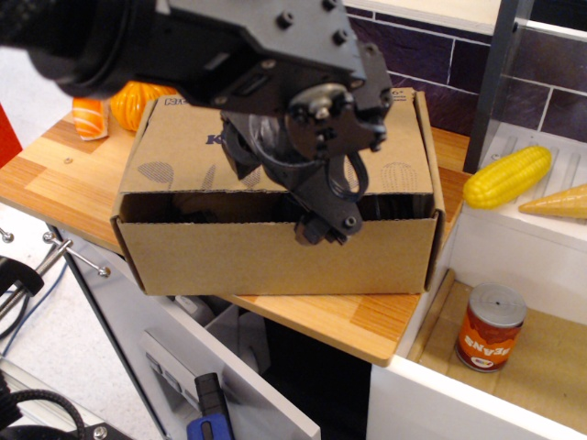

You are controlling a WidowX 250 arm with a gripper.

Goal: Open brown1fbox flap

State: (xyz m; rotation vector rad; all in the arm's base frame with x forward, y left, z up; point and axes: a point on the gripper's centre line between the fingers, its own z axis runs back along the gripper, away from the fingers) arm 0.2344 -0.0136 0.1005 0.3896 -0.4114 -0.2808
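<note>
The cardboard box (275, 197) sits on the wooden counter (348, 321), its front edge near the counter's edge, top flap (183, 147) lying flat. The black gripper (323, 227) hangs over the box's front opening; its fingers are wide apart. A bean can (488, 327) stands lower right.

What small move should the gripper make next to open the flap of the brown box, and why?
Probably lower the gripper slightly toward the front edge of the flap, so that a fingertip can catch it. The flap lies flat over the brown box, with only a dark gap at its front edge, and the gripper hangs right at that gap. Whether it touches the flap cannot be told.
</note>
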